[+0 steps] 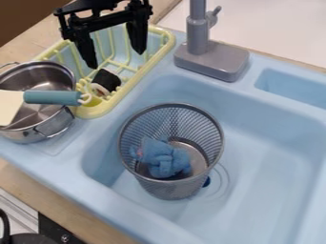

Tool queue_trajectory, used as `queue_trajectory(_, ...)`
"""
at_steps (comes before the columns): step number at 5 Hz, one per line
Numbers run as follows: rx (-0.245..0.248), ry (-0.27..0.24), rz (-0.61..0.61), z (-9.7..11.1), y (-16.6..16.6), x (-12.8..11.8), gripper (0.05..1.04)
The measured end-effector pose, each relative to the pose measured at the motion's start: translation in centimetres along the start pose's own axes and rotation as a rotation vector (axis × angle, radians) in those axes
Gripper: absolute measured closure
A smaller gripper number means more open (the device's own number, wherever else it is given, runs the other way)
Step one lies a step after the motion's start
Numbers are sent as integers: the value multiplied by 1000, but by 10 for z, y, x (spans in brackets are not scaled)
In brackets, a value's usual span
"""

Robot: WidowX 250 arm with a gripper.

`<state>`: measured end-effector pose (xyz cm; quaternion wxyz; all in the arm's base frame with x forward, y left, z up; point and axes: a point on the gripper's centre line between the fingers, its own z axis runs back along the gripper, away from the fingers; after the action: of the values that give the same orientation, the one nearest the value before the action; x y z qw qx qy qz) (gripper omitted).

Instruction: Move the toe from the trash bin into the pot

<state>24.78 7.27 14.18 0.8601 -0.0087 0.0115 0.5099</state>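
Note:
My gripper point(116, 52) hangs over the yellow dish rack at the upper left, its two fingers spread apart with nothing between them. Inside the grey mesh trash bin point(172, 188), which stands in the sink basin, lies a blue plush toy point(162, 157), below and to the right of the gripper. The metal pot point(25, 134) sits on the sink's left ledge, left of the bin. A spatula with a blue handle point(54, 97) lies across the pot's top.
The yellow rack point(96, 113) holds a black-and-white sushi-like item point(106, 82). A grey faucet point(211, 59) rises behind the light blue sink basin point(267, 152). Part of a dark round object point(25, 239) shows at the lower left.

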Motion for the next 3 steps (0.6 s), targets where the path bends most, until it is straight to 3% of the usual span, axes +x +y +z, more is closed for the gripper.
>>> queue_trajectory(2, 14, 30, -5, -8, -4, -7, 85)
queue_trajectory(3, -10, 55, -45, -8, -13, -17, 84)
